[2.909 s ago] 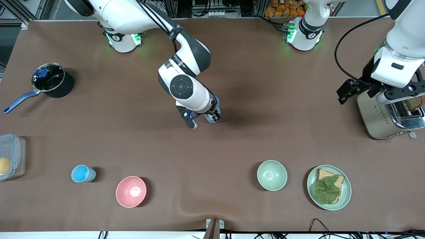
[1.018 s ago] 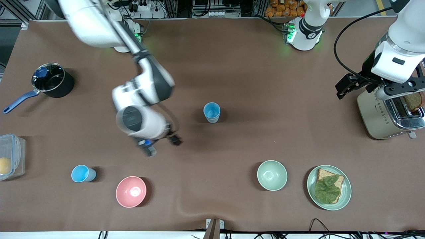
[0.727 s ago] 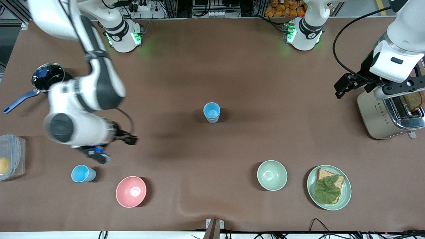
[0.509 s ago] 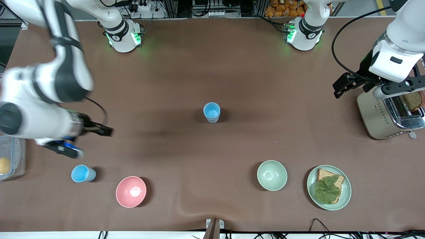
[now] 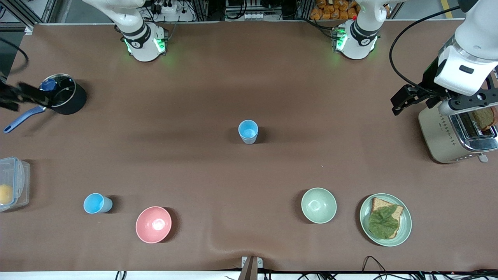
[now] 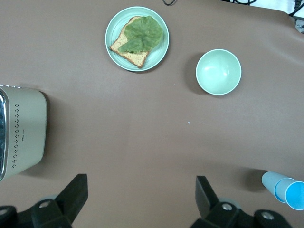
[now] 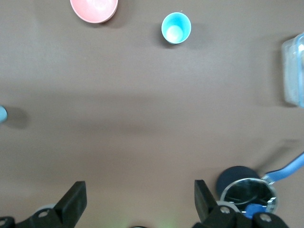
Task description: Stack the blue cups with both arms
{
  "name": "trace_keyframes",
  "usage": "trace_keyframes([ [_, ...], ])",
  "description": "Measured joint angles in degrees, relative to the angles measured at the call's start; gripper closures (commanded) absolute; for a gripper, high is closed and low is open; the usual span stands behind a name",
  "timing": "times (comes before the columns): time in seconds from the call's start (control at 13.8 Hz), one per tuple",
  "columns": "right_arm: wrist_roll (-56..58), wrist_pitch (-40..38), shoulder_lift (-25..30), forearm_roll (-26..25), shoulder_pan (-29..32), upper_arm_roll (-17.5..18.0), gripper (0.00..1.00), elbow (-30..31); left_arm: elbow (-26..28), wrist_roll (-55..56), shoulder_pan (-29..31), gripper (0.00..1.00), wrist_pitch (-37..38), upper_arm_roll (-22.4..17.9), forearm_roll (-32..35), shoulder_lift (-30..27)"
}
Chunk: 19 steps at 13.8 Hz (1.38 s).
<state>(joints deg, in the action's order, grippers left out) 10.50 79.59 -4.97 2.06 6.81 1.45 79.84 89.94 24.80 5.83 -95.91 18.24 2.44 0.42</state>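
One blue cup [image 5: 248, 131] stands upright mid-table; in the left wrist view [image 6: 284, 187] its wall shows a step, as of one cup set in another. A second blue cup [image 5: 97, 203] stands alone near the front camera toward the right arm's end, beside the pink bowl [image 5: 153, 224]; it also shows in the right wrist view [image 7: 176, 27]. My right gripper [image 5: 19, 99] is open and empty [image 7: 138, 202], high over the pot. My left gripper [image 5: 406, 102] is open and empty [image 6: 141, 199], up beside the toaster, and waits.
A black pot [image 5: 62, 94] with a blue handle, a clear lidded container [image 5: 13, 182], a pale green bowl [image 5: 318, 205], a plate with bread and lettuce [image 5: 385, 219], and a toaster [image 5: 455, 132] holding toast.
My right arm let go of the cup mid-table, swung toward its own end of the table past the lone cup, and rose near the pot. The left arm barely moved.
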Motion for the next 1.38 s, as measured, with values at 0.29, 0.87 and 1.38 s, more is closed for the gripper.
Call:
trace_keyframes([
  [0.29, -2.52, 2.57, 3.93, -2.49, -0.43, 1.14, 0.0, 5.66, -0.13, -3.35, 0.01, 0.0, 0.57, -0.07, 0.0, 0.01],
  [0.87, -4.25, 0.19, 8.99, -2.96, -3.86, 0.43, 0.0, 8.15, -5.23, -10.06, 0.16, 0.0, 7.56, -0.11, 0.0, -0.13],
  [1.38, -3.0, -0.37, 7.56, -3.56, -3.78, 0.05, 0.0, 7.49, -5.79, -15.86, 1.37, 0.0, 9.66, -1.58, 0.0, -0.12],
])
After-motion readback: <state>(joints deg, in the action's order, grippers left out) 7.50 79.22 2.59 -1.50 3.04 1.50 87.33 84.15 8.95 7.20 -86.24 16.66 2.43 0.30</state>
